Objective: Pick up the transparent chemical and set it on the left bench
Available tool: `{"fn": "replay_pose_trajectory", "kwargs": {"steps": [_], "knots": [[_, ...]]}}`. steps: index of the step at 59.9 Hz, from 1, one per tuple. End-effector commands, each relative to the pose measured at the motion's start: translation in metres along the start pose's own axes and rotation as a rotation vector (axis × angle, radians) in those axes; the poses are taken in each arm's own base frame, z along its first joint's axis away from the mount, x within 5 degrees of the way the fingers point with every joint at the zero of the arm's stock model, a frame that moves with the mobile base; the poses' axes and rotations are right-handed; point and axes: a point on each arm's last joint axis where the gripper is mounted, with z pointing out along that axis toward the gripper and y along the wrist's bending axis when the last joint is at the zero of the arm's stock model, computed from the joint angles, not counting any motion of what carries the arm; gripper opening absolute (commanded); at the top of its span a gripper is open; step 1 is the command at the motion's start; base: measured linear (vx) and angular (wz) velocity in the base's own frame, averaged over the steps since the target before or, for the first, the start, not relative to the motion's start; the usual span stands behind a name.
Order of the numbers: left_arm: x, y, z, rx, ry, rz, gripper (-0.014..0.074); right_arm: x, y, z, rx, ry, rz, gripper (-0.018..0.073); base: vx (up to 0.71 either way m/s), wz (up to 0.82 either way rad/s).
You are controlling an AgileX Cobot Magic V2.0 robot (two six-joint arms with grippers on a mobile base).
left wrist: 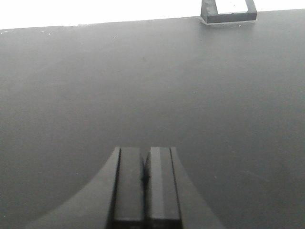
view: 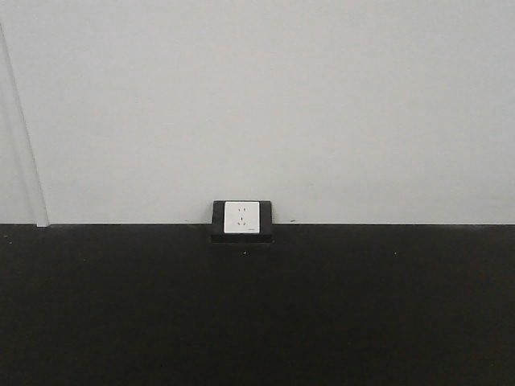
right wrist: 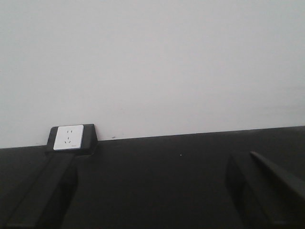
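A white wall socket point(view: 241, 216) sits in a black housing point(view: 241, 237) at the back edge of a black bench point(view: 121, 322), right where the bench meets a plain pale wall point(view: 282, 96). In the front view the socket is in the middle of the frame, and the dark benchtop runs out to either side of it and towards the camera. A thin vertical seam in the wall point(view: 24, 137) stands well to the left of the socket.

The left gripper point(left wrist: 146, 157) hangs low over the bench, on the near side of the socket and well apart from it. In its wrist view the socket housing point(left wrist: 228, 14) shows at the top right. Its two fingers point(left wrist: 129, 186) are pressed together with only a thin line between them and nothing held.

The right gripper point(right wrist: 150, 164) also points towards the wall, with the socket point(right wrist: 68, 137) ahead and to the left. Its jaws stand wide apart: one finger point(right wrist: 43, 195) lies just below the socket housing and the other point(right wrist: 259, 191) is far to the right of it, with bare benchtop between them.

The transparent chemical shows in none of the three views, so its place relative to the socket cannot be told.
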Motion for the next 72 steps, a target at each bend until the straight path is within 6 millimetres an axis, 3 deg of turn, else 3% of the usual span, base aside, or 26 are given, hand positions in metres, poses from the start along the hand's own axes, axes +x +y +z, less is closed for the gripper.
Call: {"fn": "replay_pose_trajectory", "kwargs": {"steps": [1, 14, 31, 45, 55, 72], "knots": [[-0.003, 0.000, -0.001, -0.002, -0.081, -0.009, -0.0003, -0.014, -0.001, 0.010, 0.008, -0.084, 0.092, 0.0718, 0.00, 0.00], [-0.003, 0.000, -0.001, -0.002, -0.081, -0.009, -0.0003, 0.014, -0.010, 0.057, 0.091, 0.020, 0.263, 0.0653, 0.00, 0.00], [-0.003, 0.000, -0.001, -0.002, -0.081, -0.009, -0.0003, 0.052, -0.021, 0.093, 0.205, 0.166, 0.233, 0.0589, 0.00, 0.00], [-0.003, 0.000, -0.001, -0.002, -0.081, -0.009, -0.0003, 0.077, -0.029, 0.105, 0.290, 0.281, 0.185, 0.0582, 0.00, 0.00], [-0.003, 0.000, -0.001, -0.002, -0.081, -0.009, -0.0003, 0.083, -0.034, 0.106, 0.334, 0.318, 0.130, 0.0582, 0.00, 0.00], [-0.003, 0.000, -0.001, -0.002, -0.081, -0.009, -0.0003, 0.091, -0.032, 0.103, 0.341, 0.406, 0.180, 0.0582, 0.00, 0.00]]}}
